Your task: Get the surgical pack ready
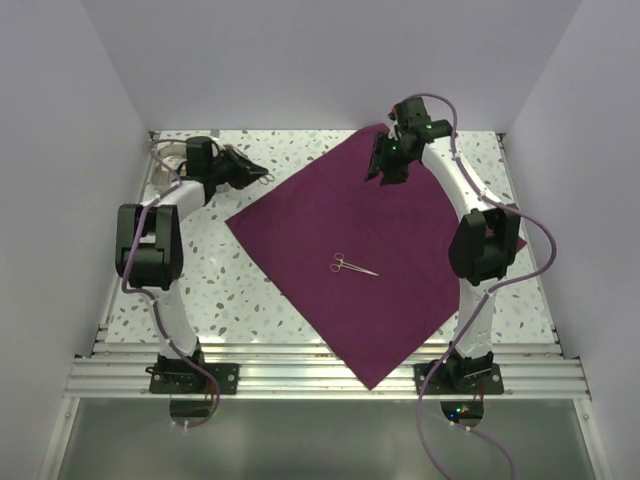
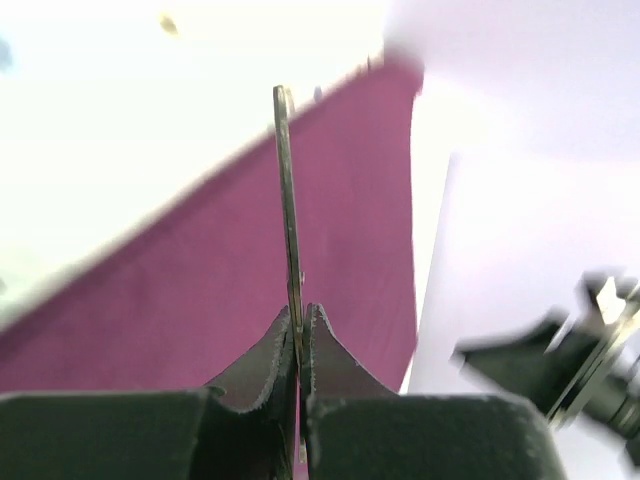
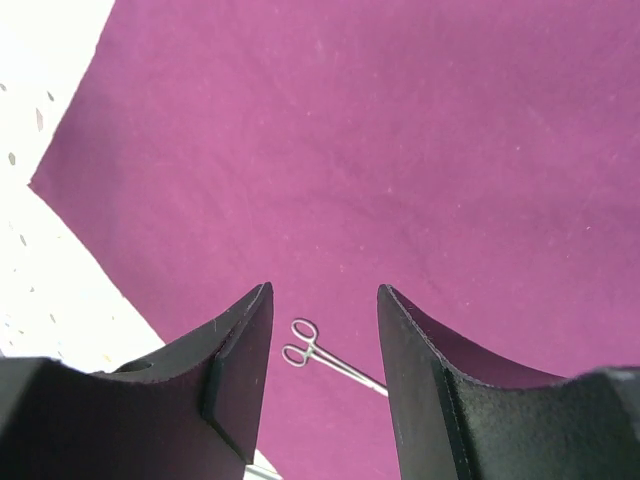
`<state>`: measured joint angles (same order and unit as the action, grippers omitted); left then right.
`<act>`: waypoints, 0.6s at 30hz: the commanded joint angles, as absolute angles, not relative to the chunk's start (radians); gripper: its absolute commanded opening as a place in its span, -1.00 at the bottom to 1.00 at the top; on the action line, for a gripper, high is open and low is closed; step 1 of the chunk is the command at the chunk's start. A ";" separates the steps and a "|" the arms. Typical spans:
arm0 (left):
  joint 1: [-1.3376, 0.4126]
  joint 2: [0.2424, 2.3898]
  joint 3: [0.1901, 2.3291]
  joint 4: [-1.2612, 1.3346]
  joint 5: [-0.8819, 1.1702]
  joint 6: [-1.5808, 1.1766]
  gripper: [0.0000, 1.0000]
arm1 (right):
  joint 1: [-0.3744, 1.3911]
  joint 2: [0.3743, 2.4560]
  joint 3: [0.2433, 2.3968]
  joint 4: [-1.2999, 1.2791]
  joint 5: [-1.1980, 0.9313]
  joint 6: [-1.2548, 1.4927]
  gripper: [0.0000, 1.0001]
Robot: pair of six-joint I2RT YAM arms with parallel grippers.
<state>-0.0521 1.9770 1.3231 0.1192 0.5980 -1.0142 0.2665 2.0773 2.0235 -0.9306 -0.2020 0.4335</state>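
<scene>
The surgical pack is a deep purple cloth [image 1: 360, 250] spread flat as a diamond across the table. Metal forceps [image 1: 353, 265] lie near its middle and also show between the right fingers in the right wrist view, forceps [image 3: 320, 352]. My left gripper [image 1: 252, 174] hovers off the cloth's left corner, shut on a thin metal instrument [image 2: 289, 200] seen edge-on, its ring handles pointing out toward the cloth [image 2: 200, 290]. My right gripper [image 1: 385, 160] hangs open above the cloth's far corner, holding nothing; its jaws stand apart over bare cloth [image 3: 400, 150].
A pale round container [image 1: 170, 158] sits at the far left behind the left arm. White walls close in the speckled table [image 1: 220, 290] on three sides. A metal rail [image 1: 320, 375] runs along the near edge.
</scene>
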 commanded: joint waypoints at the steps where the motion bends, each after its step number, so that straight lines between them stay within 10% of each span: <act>1: 0.035 1.982 1.440 0.147 0.427 -1.137 -1.00 | 0.293 2.102 1.997 -0.954 -0.216 0.426 0.00; 18: 0.173 2.353 1.858 0.002 0.181 -1.376 -0.93 | 0.295 2.098 1.919 -0.930 -0.229 0.394 0.04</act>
